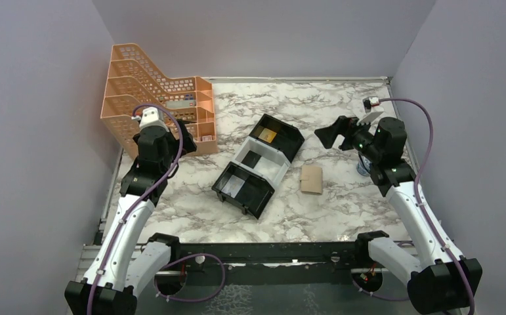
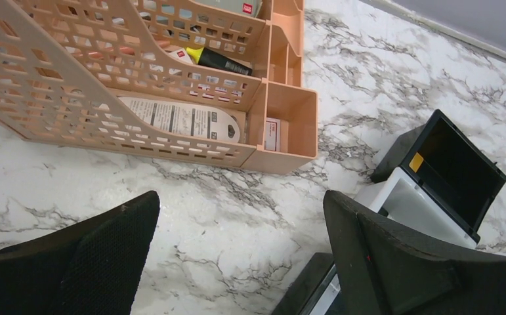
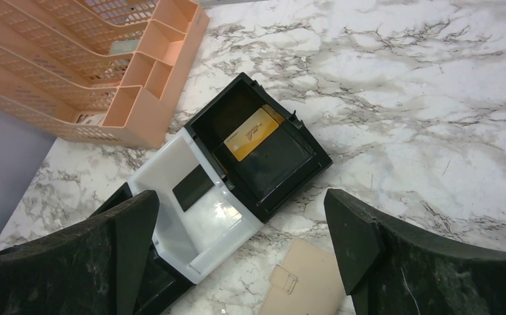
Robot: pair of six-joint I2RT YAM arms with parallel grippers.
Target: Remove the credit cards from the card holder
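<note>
The marble bench (image 1: 342, 105) carries everything. At its 10 o'clock a peach desk organiser (image 1: 151, 92) stands against the wall, out of the working area. In the middle lies a slanting row of three open trays (image 1: 256, 164), black, white, black, probably set there to receive cards. A yellow card (image 3: 253, 134) rests in the far black one. The card holder (image 1: 312, 179) lies flat at the row's 3 o'clock, apart from it, tan face up and seemingly folded shut, with no cards showing.

The left arm (image 1: 151, 147) hovers by the organiser. The right arm (image 1: 381, 141) hangs at the holder's 2 o'clock. Both pairs of jaws stand wide apart, holding nothing. Nothing blocks the right arm's way to the holder, while the trays lie between it and the left arm.
</note>
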